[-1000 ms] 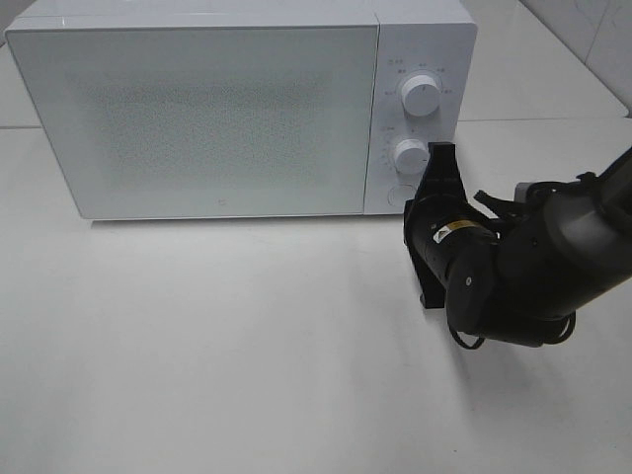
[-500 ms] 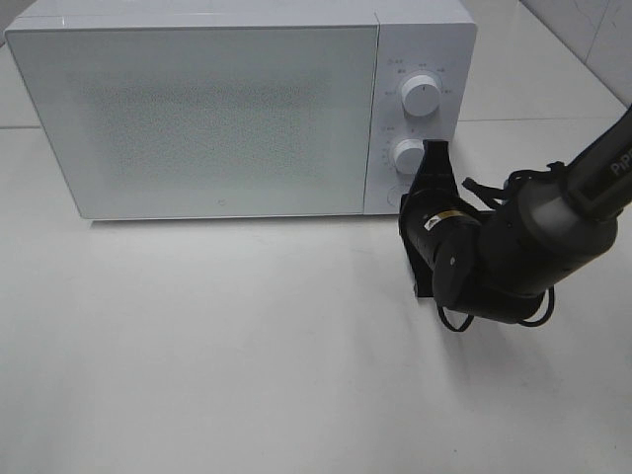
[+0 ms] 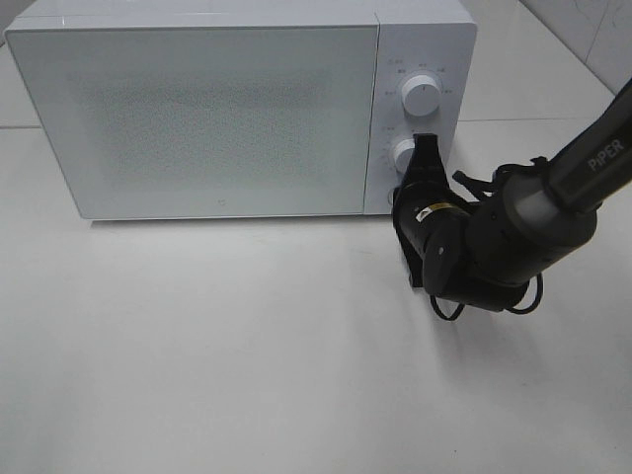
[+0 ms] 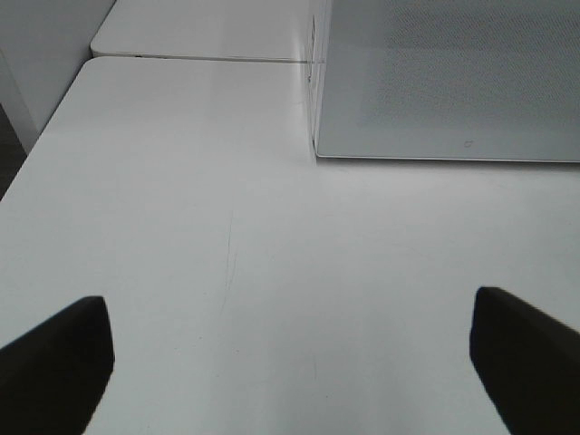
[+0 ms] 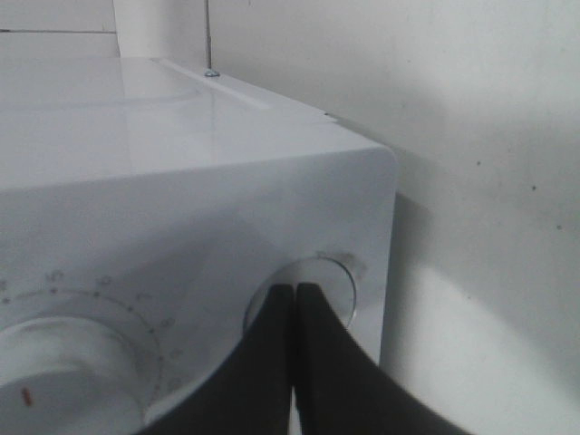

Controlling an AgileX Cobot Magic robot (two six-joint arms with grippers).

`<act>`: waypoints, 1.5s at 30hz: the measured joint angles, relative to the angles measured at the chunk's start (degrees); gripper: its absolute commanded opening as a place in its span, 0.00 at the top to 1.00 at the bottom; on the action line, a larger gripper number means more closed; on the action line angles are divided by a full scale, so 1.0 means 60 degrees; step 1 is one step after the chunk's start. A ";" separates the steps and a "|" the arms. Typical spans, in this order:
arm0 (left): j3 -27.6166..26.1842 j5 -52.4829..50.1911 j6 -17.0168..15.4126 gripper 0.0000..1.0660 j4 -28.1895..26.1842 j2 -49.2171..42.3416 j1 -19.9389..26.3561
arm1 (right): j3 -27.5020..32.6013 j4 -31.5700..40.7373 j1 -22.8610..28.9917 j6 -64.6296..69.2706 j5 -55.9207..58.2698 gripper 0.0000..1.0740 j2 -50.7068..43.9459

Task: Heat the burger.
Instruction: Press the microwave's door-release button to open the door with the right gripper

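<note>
Showed white microwave (image 3: pixel 197 109), door shut, on white table (image 3: pixel 197 375). Right gripper (image 3: pixel 427 148): tips pressed together, set against round button (image 5: pixel 328 275) beside 1 dial (image 5: pixel 54 362). Left gripper (image 4: pixel 290 353): spread wide above table. Could not tell burger's whereabouts.

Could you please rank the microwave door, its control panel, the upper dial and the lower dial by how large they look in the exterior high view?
1. Microwave door
2. Control panel
3. Upper dial and lower dial: these look about alike, and the right arm covers part of the lower one, so I leave them unranked.
</note>
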 measured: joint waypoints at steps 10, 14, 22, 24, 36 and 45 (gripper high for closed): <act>0.0000 0.0000 0.0000 0.06 0.0000 0.0000 0.0000 | -0.0153 0.0010 -0.0076 0.0000 0.0201 1.00 0.0019; 0.0000 0.0000 0.0000 0.06 0.0000 0.0000 0.0000 | -0.0258 0.0153 -0.0076 0.0000 0.0267 1.00 0.0038; 0.0000 0.0000 0.0000 0.06 0.0000 0.0000 0.0000 | -0.0554 0.0697 0.0029 -0.0258 0.0172 1.00 0.0115; 0.0000 0.0000 0.0000 0.06 0.0000 0.0000 0.0000 | -0.0611 0.0754 0.0048 -0.0267 0.0134 1.00 0.0172; 0.0000 0.0000 0.0000 0.06 0.0000 0.0000 0.0000 | -0.1136 0.1490 0.0267 -0.0745 -0.0334 1.00 0.0716; 0.0000 0.0000 0.0000 0.06 0.0000 0.0000 0.0000 | -0.1155 0.1499 0.0267 -0.0764 -0.0334 1.00 0.0716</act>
